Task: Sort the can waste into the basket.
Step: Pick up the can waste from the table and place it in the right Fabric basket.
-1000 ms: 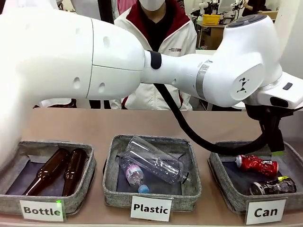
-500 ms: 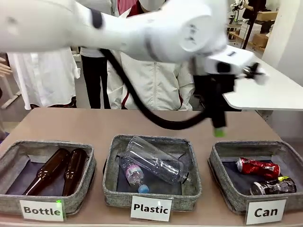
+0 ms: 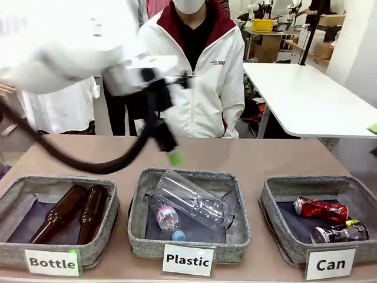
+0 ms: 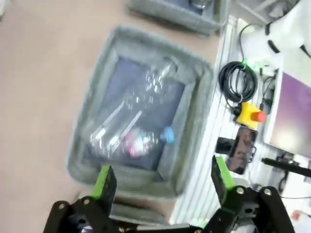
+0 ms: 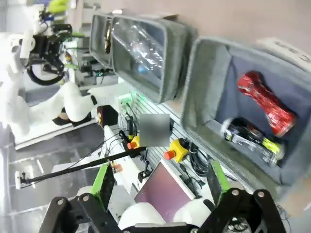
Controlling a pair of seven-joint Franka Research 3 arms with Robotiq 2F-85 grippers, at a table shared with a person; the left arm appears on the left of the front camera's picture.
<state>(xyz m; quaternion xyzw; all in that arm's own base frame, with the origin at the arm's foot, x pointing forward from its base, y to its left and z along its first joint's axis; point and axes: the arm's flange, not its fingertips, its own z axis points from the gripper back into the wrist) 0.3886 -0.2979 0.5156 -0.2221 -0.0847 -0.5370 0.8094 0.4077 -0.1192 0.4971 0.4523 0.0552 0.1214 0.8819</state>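
Note:
The crushed red can (image 3: 320, 208) and the black can (image 3: 339, 232) lie side by side in the grey basket (image 3: 272, 203) behind the "Can" card (image 3: 330, 263). In the right wrist view the red can (image 5: 265, 104) and the black can (image 5: 248, 141) rest in the same basket (image 5: 204, 73). My left gripper (image 3: 172, 154) hangs blurred above the back rim of the middle basket, far left of the cans. Its fingers stand open and empty in the left wrist view (image 4: 163, 177). My right gripper (image 5: 160, 179) is open too, holding nothing, away from the basket.
The "Plastic" basket (image 3: 136, 203) holds clear bottles (image 3: 191, 200). The "Bottle" basket (image 3: 112, 200) holds two brown bottles (image 3: 73, 212). A person in a white jacket (image 3: 206, 76) stands at the far side. A white table (image 3: 306, 100) is back right.
My left arm has swung left, from over the Can basket to above the back of the Plastic basket. Both cans have stayed in the basket.

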